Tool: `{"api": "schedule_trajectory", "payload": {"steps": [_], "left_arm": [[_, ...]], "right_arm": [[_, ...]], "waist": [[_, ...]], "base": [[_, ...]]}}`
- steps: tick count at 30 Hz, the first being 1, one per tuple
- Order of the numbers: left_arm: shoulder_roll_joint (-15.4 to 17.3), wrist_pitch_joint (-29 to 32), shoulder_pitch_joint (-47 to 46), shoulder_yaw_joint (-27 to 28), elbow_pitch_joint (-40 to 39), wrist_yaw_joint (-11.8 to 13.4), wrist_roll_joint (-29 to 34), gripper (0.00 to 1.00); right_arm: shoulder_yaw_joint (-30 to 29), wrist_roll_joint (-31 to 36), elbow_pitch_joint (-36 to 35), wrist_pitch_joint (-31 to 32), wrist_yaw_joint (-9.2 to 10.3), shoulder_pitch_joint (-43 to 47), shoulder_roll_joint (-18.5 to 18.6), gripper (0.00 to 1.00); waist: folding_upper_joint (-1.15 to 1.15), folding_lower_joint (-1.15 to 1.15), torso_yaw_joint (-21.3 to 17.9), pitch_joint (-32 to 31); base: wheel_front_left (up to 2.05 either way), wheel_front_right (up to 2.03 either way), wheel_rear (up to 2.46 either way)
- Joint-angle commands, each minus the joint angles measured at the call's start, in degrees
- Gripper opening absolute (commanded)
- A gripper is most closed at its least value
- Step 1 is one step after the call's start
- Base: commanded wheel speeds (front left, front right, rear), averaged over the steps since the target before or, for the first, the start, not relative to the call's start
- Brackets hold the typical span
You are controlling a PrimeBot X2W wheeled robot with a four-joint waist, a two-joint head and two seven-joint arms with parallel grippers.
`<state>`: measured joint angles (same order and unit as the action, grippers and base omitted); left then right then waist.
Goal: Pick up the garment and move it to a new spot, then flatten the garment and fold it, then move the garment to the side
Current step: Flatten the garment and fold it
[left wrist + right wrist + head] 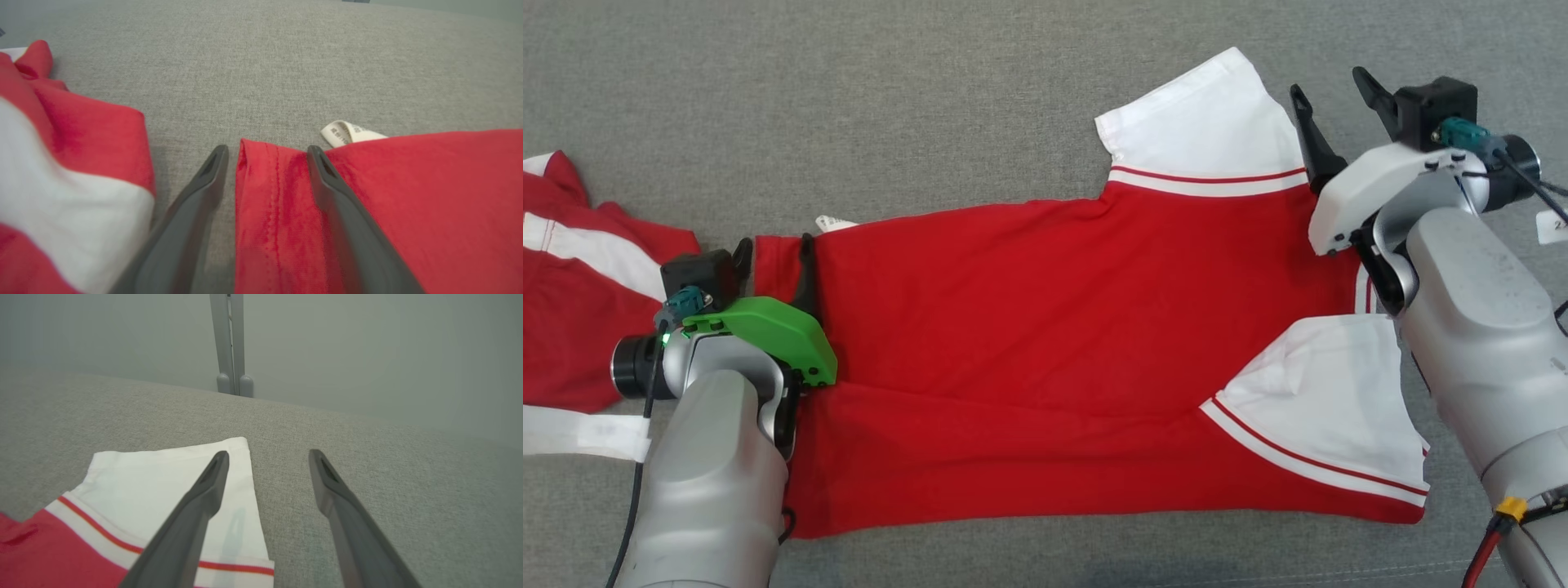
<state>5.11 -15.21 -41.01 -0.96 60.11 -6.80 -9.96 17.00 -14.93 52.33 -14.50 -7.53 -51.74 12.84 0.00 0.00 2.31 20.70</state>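
The garment (1045, 327) is a red shirt with white sleeves, spread flat and lying sideways on the grey cloth surface (849, 98). My left gripper (774, 245) is open at the shirt's left end. In the left wrist view its jaws (267, 151) straddle the red hem corner (261, 196), one finger on bare cloth and one on the shirt. My right gripper (1329, 83) is open and raised by the far white sleeve (1209, 114). In the right wrist view it (265, 453) hangs over that sleeve's (163, 477) edge, holding nothing.
A second red and white garment (572, 310) lies bunched at the left edge, close to my left arm, and shows again (61, 163) beside the left fingers. A white care label (347, 132) pokes out by the hem. A grey post (231, 343) stands beyond the far edge.
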Motion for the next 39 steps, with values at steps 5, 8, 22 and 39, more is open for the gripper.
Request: {"api": "schedule_trajectory", "payload": {"steps": [5,8,22,39], "left_arm": [[-0.8,0.2,-1.1,-1.1,0.5,-0.2,0.3,0.00],[-1.5,0.2,-1.6,-2.1,0.1,-0.4,0.0,0.00],[-2.2,0.3,-3.3,-9.3,-3.6,-0.7,-5.6,0.00],[-1.4,0.1,1.6,-6.4,-6.1,-0.7,-5.1,0.00]], "right_arm": [[3.4,-2.4,5.7,3.3,0.08,-5.9,0.3,1.00],[5.1,-3.4,9.0,5.5,0.09,-9.2,0.7,1.00],[7.3,-4.9,19.4,10.6,0.09,-17.2,1.2,0.24],[11.1,-11.2,14.6,0.6,0.09,-11.9,0.9,0.00]], "waist": [[0.00,0.00,2.7,2.4],[0.00,0.00,3.9,3.4],[0.00,0.00,7.7,7.5],[0.00,0.00,4.1,0.7]], "base": [[0.00,0.00,0.00],[0.00,0.00,0.00],[0.00,0.00,0.00],[0.00,0.00,0.00]]}}
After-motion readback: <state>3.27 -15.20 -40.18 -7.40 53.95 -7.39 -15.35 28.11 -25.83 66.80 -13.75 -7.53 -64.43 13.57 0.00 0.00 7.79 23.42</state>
